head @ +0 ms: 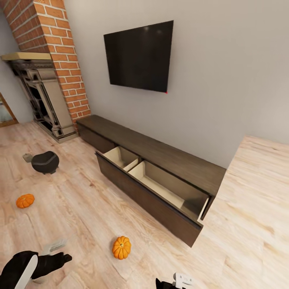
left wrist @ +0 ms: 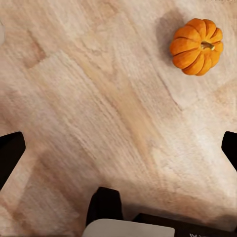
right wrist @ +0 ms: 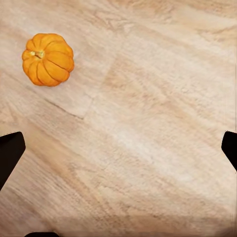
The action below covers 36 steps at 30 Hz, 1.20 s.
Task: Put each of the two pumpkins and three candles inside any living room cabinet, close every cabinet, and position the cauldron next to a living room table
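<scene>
Both black grippers, left (left wrist: 118, 148) and right (right wrist: 118, 148), hang spread wide and empty over the pale plank floor (head: 80, 208). A ribbed orange pumpkin (head: 121, 247) lies just ahead between them, near the dark brown cabinet's (head: 168, 160) open drawer; a second pumpkin (head: 25, 200) and the black round cauldron (head: 45, 162) lie farther left.

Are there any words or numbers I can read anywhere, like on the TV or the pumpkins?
None can be read.
Flat black wall-mounted TV screen: blank, with a tiny red dot at its lower corner, no letters.
Small round orange ribbed pumpkin on the floor: no label.
Long dark brown wooden cabinet with its drawer open: plain fronts.
Faint marks at the left wrist view's lower edge: too cut off to read.
</scene>
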Tool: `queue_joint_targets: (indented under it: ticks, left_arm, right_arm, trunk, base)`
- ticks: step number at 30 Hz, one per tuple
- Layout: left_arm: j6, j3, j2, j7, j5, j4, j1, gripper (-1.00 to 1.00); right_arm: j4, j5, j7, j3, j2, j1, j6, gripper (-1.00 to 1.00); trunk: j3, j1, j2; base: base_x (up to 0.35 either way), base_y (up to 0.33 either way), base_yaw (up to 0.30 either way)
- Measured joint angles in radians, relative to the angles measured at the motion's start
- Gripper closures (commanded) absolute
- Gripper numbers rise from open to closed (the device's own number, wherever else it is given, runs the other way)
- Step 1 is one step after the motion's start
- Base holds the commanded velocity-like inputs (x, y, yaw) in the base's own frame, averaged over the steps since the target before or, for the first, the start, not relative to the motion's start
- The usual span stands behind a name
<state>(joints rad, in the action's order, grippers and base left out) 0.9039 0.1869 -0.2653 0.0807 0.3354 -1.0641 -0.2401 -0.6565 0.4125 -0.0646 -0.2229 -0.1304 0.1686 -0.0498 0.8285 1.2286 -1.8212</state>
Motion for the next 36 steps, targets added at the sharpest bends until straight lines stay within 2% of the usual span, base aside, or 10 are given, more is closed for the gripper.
queue_joint_targets:
  ticks: [9, 15, 20, 36]
  left_arm:
    - [0.001, -0.003, -0.001, 0.0, -0.003, -0.007, 0.0, -1.0]
    - [0.002, 0.0, -0.016, 0.0, -0.004, -0.033, 0.0, -1.0]
    - [-0.002, -0.001, -0.019, 0.001, -0.002, -0.035, 0.0, -1.0]
    - [-0.004, -0.002, -0.019, 0.001, -0.001, -0.037, 0.0, -1.0]
  right_arm:
    - [0.0, 0.001, -0.014, 0.001, -0.004, 0.0, 0.0, -1.0]
    - [0.0, 0.001, -0.015, 0.001, -0.004, 0.0, 0.0, -1.0]
    - [0.0, 0.002, -0.014, 0.001, -0.004, 0.0, 0.0, -1.0]
    - [0.0, 0.003, -0.012, 0.001, -0.002, 0.0, 0.002, -1.0]
  trunk:
    - [0.0, 0.0, 0.0]
    - [0.0, 0.0, 0.0]
    - [0.0, 0.0, 0.0]
    - [0.001, 0.0, 0.0]
  base:
    - [-0.001, -0.001, 0.282]
    - [0.038, -0.027, 0.282]
    - [0.173, -0.152, 0.268]
    - [0.105, 0.006, 0.022]
